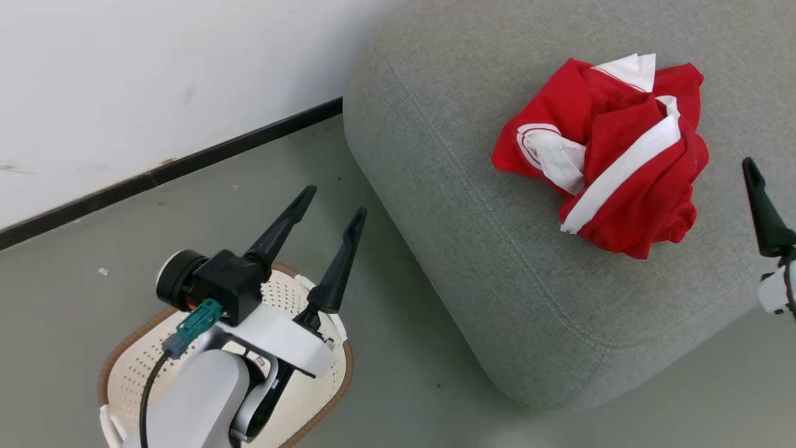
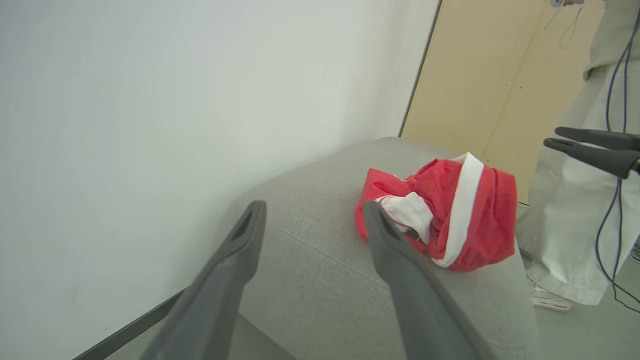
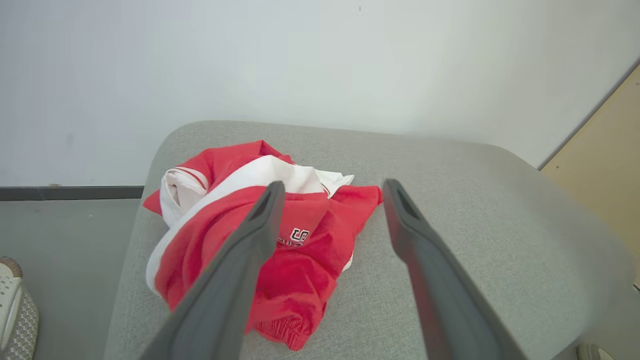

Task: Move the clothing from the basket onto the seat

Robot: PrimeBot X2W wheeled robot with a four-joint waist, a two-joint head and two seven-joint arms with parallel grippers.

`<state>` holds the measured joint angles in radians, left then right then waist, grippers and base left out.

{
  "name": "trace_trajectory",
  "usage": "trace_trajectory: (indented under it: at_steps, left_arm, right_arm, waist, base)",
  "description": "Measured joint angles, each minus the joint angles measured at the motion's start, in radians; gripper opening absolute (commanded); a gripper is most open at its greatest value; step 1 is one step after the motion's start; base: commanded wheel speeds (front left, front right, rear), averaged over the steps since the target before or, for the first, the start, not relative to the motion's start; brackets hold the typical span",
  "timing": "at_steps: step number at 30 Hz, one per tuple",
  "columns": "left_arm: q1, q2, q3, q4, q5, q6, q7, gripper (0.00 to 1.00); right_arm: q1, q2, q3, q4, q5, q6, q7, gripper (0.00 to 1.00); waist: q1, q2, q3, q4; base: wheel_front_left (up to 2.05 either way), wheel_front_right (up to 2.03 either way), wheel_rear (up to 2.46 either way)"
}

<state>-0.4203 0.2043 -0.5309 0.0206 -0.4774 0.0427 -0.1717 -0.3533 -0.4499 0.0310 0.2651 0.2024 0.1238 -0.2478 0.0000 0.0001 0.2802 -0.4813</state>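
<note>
I am taking the seat [image 1: 472, 261] as my landmark: a big grey cushion of woven fabric, with rounded corners and a stitched seam running along its edge, sitting against a white wall. The basket [image 1: 134, 367] is standing on the grey floor off the seat's near corner, apart from it. It is cream perforated plastic with a brown woven-look rim, and my left arm is covering much of it.

The clothing [image 1: 615, 155] is lying on top of the seat as one crumpled heap of soft red cloth with broad white stripes, a white collar and elastic hems. In the right wrist view small lettering [image 3: 299, 235] is showing on the red cloth.

My left gripper [image 1: 334, 201] is hanging over the basket, beside the seat. Its two long dark tapering fingers are spread wide, holding and touching nothing. My right gripper [image 3: 334, 184] is hovering at the seat's other side, pointing at the heap, and its jaws are also spread wide and gripping nothing.

A person in pale trousers [image 2: 565, 225] is standing beyond the seat.
</note>
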Motion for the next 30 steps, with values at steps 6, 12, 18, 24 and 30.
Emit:
trace_trajectory:
  at_steps: [6, 12, 18, 24, 30]
  left_arm:
    - [0.047, 0.011, 0.050, 0.005, -0.015, 0.047, -0.025, 1.00]
    - [0.111, 0.026, 0.118, 0.012, -0.015, 0.105, -0.049, 1.00]
    - [0.173, 0.047, 0.172, 0.021, -0.005, 0.165, -0.060, 1.00]
    - [0.231, 0.052, 0.225, 0.026, -0.005, 0.212, -0.069, 1.00]
    - [0.292, 0.041, 0.274, 0.026, -0.007, 0.247, -0.078, 1.00]
  right_arm:
    - [-0.012, 0.054, 0.045, -0.046, -0.021, 0.000, 0.000, 1.00]
    - [-0.044, 0.132, 0.055, -0.079, -0.052, 0.000, -0.003, 1.00]
    - [-0.041, 0.219, 0.056, -0.094, -0.084, 0.000, -0.005, 1.00]
    - [-0.011, 0.281, 0.054, -0.095, -0.104, 0.000, -0.007, 1.00]
    - [0.048, 0.328, 0.047, -0.093, -0.133, 0.000, -0.007, 1.00]
  waist:
    - [0.0000, -0.0001, -0.022, 0.039]
    - [0.0000, 0.0000, -0.041, 0.088]
    - [0.0000, 0.0000, -0.061, 0.143]
    - [0.0000, 0.0000, -0.080, 0.190]
    - [0.0000, 0.0000, -0.106, 0.246]
  base:
    - [0.00, 0.00, 0.00]
    - [0.00, 0.00, 0.00]
    - [0.00, 0.00, 0.00]
    - [0.00, 0.00, 0.00]
    - [0.00, 0.00, 0.00]
